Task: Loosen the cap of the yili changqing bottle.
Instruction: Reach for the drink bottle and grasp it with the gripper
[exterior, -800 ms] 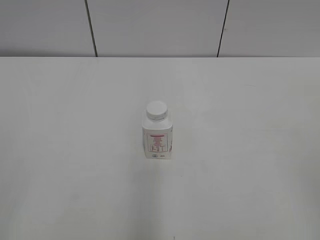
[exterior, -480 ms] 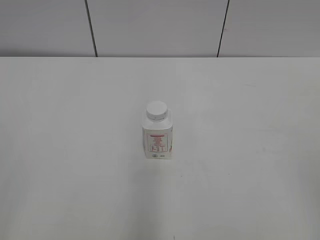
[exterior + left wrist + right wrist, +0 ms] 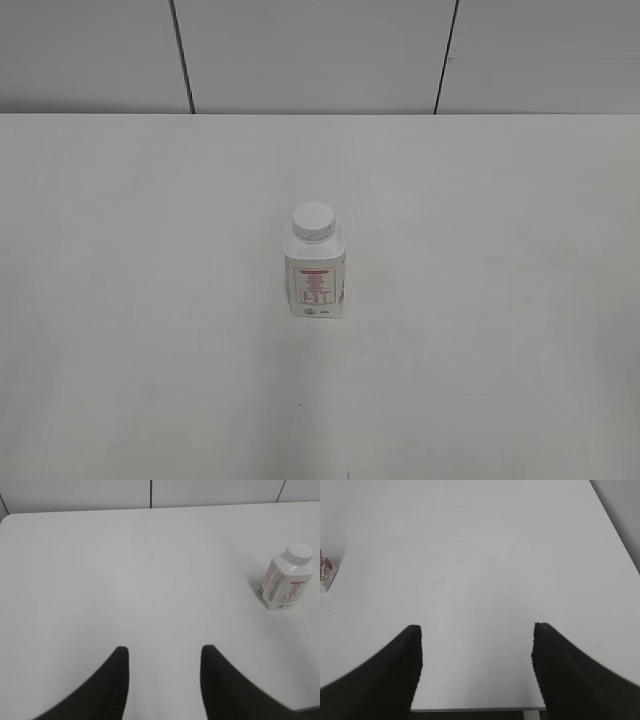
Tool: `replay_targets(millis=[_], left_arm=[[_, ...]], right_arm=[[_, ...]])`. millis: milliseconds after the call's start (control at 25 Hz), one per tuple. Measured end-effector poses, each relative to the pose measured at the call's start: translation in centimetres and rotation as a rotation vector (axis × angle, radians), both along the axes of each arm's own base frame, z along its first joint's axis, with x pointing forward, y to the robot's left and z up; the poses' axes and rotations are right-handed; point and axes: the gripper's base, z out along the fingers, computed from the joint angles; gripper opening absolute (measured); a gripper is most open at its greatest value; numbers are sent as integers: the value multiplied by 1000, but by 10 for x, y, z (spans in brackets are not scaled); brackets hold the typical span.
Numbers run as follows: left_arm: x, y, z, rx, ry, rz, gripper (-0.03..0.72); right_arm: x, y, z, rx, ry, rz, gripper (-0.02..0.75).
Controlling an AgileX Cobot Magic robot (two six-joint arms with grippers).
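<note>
The yili changqing bottle (image 3: pixel 315 278), small and white with a pink-red label, stands upright at the middle of the white table (image 3: pixel 150 300). Its white ribbed cap (image 3: pixel 313 221) sits on the neck. In the left wrist view the bottle (image 3: pixel 286 582) and cap (image 3: pixel 299 553) are far off at the right. In the right wrist view only a corner of the bottle (image 3: pixel 326 572) shows at the left edge. My left gripper (image 3: pixel 164 652) is open and empty over bare table. My right gripper (image 3: pixel 477 630) is open and empty near the table's front edge. Neither gripper shows in the exterior view.
A grey panelled wall (image 3: pixel 320 55) runs behind the table's far edge. The table's right edge (image 3: pixel 615 530) and front edge (image 3: pixel 475 709) show in the right wrist view.
</note>
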Motion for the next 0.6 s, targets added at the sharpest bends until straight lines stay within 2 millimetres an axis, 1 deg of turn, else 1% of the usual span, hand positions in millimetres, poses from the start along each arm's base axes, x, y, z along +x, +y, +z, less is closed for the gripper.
replay_targets(millis=[600], left_arm=[[0,0,0,0,0,0,305]], right_arm=[[0,-1,0,-7,-1,-5,544]])
